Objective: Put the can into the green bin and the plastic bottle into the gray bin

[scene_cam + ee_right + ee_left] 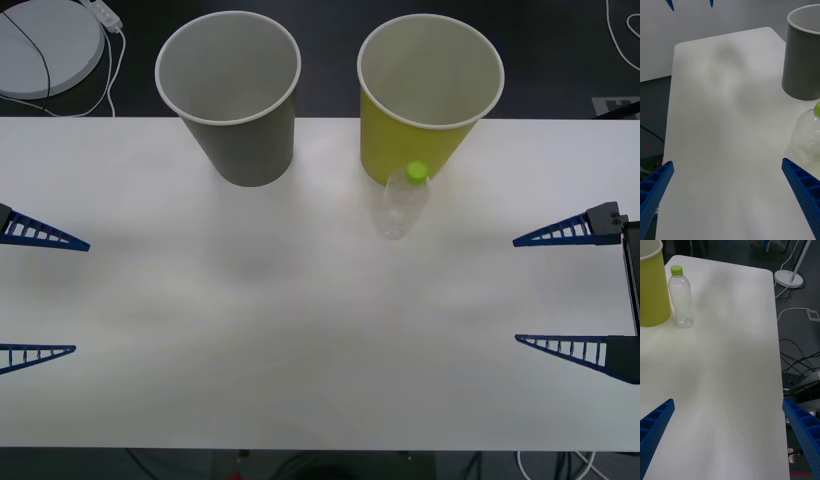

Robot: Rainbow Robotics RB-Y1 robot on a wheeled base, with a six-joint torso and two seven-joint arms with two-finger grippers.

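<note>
The gray bin (240, 130) stands at the back of the white table, left of centre, and the green bin (420, 130) stands to its right. Upright just in front of the green bin is the plastic bottle (404, 205), clear with a lime-green cap. The can is out of view. My left gripper (82, 297) hovers open at the table's left edge, far from both bins. My right gripper (516, 291) is open at the right edge, nothing between its fingers. The right wrist view has the bottle (807, 137) near one finger and the gray bin (803, 60) beyond it. From the left wrist I see the bottle (681, 296) beside the green bin (651, 292).
The white table (300, 340) has wide bare room in the middle and front. A round white disc (45, 45) with a cable lies on the dark floor behind the back left corner. Cables and a white stand base (789, 277) sit on the floor past the table's edge.
</note>
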